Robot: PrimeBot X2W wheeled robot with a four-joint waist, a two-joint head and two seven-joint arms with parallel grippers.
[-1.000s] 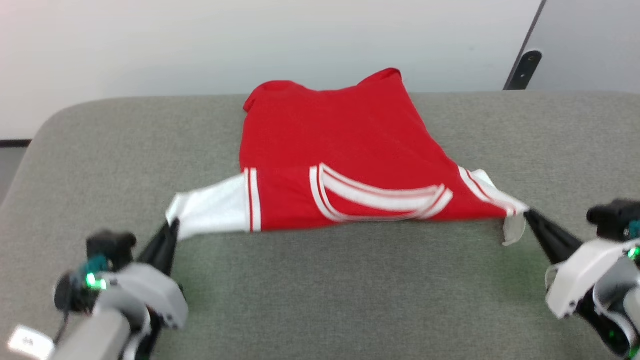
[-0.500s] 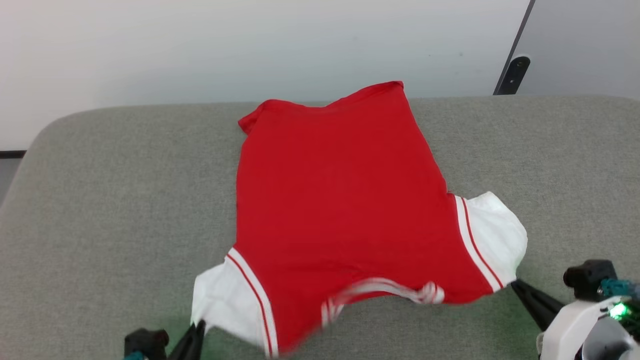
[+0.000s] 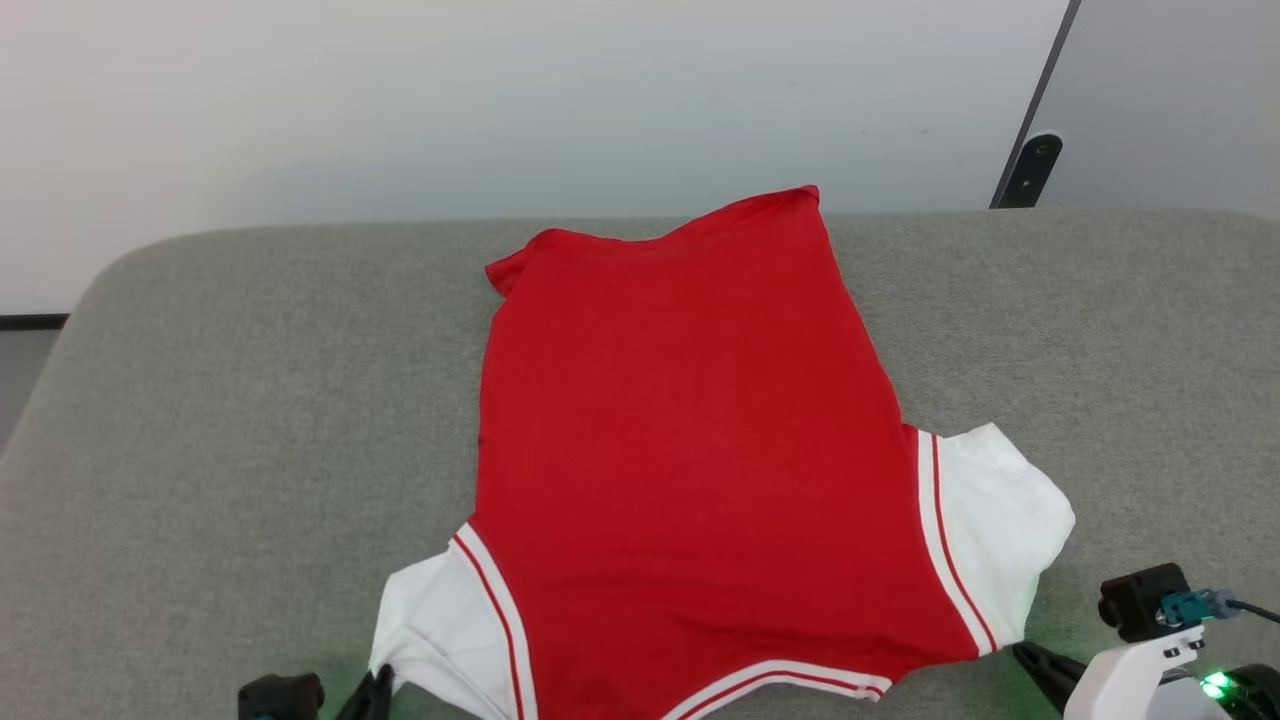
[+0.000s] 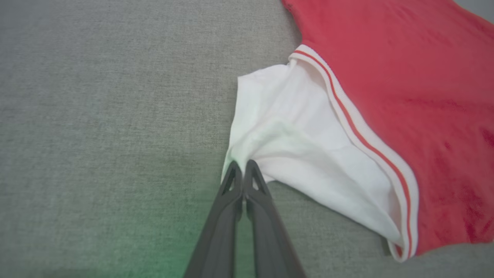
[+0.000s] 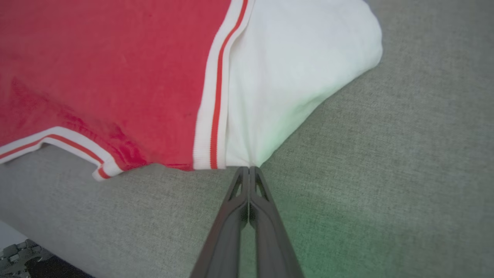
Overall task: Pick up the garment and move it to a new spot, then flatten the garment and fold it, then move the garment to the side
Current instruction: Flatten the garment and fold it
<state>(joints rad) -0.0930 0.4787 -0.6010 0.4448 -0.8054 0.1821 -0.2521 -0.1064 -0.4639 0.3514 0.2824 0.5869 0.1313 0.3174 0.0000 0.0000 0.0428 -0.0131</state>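
The garment lies spread on the grey padded surface, plain red side up, hem far from me and striped neckline at the near edge. Its lettering is hidden. One white sleeve points to the lower left and the other white sleeve to the lower right. My left gripper is shut on the tip of the left sleeve, whose cloth bunches into the left gripper. My right gripper is shut on the corner of the right sleeve, which is drawn to a point at the right gripper.
A pale wall rises behind the surface. A dark bracket and a grey panel stand at the back right. The surface's near edge shows at the lower left of the right wrist view. Bare grey padding lies on both sides of the garment.
Both grippers have drawn the sleeves toward me and down, and the raised shoulder end has settled, so the garment now lies flat. The head view has also shifted.
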